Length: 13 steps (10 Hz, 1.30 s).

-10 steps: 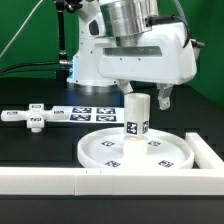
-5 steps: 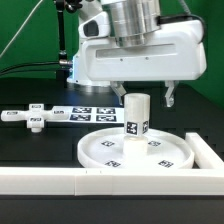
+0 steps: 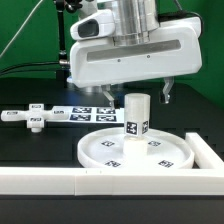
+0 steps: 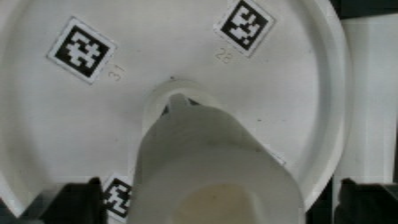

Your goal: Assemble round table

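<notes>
The large round disc lies flat on the black table. The short cylindrical post stands upright on its middle. My gripper is open just above the post's top, one finger on each side, touching nothing. In the wrist view the post rises from the disc toward the camera, and the dark fingertips stand apart on either side of it. The flat cross-shaped foot piece lies on the table at the exterior view's left.
The marker board lies behind the disc. The long white border wall runs along the front and turns back at the exterior view's right. A white robot base stands at the back.
The gripper has shifted slightly sideways at the post's top, fingers spread. The post stays standing on the disc.
</notes>
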Available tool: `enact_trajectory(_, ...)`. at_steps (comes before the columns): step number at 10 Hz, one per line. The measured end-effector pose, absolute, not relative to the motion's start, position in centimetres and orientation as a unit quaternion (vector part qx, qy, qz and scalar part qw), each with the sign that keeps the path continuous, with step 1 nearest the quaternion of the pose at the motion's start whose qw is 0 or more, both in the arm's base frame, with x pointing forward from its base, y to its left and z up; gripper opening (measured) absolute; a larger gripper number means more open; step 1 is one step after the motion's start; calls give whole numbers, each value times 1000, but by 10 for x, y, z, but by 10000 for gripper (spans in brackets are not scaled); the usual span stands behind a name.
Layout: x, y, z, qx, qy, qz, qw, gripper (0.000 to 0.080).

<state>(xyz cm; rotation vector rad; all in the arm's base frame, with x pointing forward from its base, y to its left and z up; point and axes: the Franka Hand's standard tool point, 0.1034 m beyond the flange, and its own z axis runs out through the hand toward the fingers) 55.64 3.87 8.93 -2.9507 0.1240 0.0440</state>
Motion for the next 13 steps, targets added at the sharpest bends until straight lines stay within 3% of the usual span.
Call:
enact_trajectory(2, 556, 39, 89, -996, -25, 9, 88, 649)
enact_trajectory(5, 557, 44, 89, -982, -177, 1, 63, 649)
enact_trajectory(10, 558, 40, 87, -938, -343, -10, 56, 649)
enact_trajectory(13, 560, 48, 84, -876, -482, -23, 16, 649)
